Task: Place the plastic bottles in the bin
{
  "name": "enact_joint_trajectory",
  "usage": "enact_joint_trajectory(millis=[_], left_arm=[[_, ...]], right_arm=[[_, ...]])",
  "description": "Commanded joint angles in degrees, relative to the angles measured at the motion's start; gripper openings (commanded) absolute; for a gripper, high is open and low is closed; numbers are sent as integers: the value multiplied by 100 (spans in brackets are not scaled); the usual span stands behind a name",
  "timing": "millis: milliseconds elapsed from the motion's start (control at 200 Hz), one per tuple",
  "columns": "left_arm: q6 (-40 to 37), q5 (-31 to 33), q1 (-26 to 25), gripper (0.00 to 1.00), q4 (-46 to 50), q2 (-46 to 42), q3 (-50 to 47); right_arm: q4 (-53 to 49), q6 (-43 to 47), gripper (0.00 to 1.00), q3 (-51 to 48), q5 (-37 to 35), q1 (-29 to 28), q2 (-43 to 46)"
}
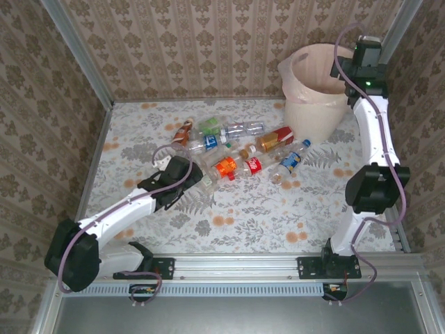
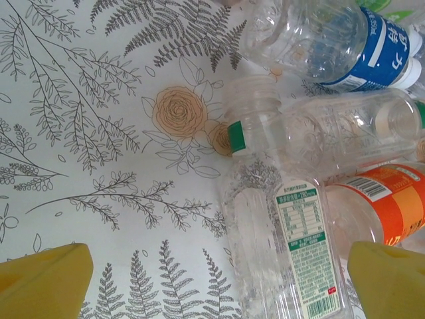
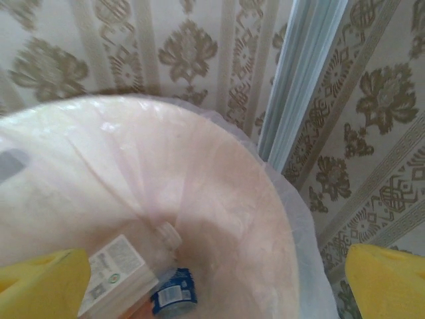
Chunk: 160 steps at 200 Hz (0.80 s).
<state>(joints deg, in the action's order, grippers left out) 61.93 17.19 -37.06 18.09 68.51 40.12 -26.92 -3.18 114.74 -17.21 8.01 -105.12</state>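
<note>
Right pincer [image 3: 216,286] spread wide over the bin [image 3: 232,199], left pincer [image 2: 216,282] open above the bottles!

At the tabletop's [image 1: 243,216] far right corner, the right pincer hangs over the bin's mouth with its yellow fingers [image 3: 43,282] far apart and nothing between them. Straight below, at the bottom of the pink liner, lie a white-labelled bottle [image 3: 119,272] and a blue-labelled bottle [image 3: 174,292]. The rest of the plastic bottles [image 1: 236,149] sit scattered mid-tabletop towards the far edge. At the left end of that cluster the left pincer is also apart, gripping nothing, and a green-collared bottle [image 2: 292,252] lies beneath the gap, nearer its right-hand finger, with an orange-labelled bottle [image 2: 385,206] alongside.
</note>
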Motion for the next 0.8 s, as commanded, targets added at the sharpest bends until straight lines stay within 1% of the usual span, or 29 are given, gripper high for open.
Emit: enact_joint_trajectory(millis=[0,195,385,410,605,795], left_arm=[[-62,-163,135,100,-207,54,-43],[-163,-339,300,100,-335,353,152],[-227,-670,402,100,-277,879,539],[-255,-726,401,100,-290,935,579],[-370,-953,401,100,-225,1358,924],[-207,-805,366,100,-144,1586,1066]], right_arm=[[235,54,100,-220,502,-10,668],[477,-84,100,-1056,1408,-94,1505],[1294,-519,100,-2629,2288,-340,2503],[1380,-542,100,-2819,2364,-387,2778],[1656,-426,100,-4125,2559,-944,3798],[1622,-129,100,-5031,2614,-1545,4548]])
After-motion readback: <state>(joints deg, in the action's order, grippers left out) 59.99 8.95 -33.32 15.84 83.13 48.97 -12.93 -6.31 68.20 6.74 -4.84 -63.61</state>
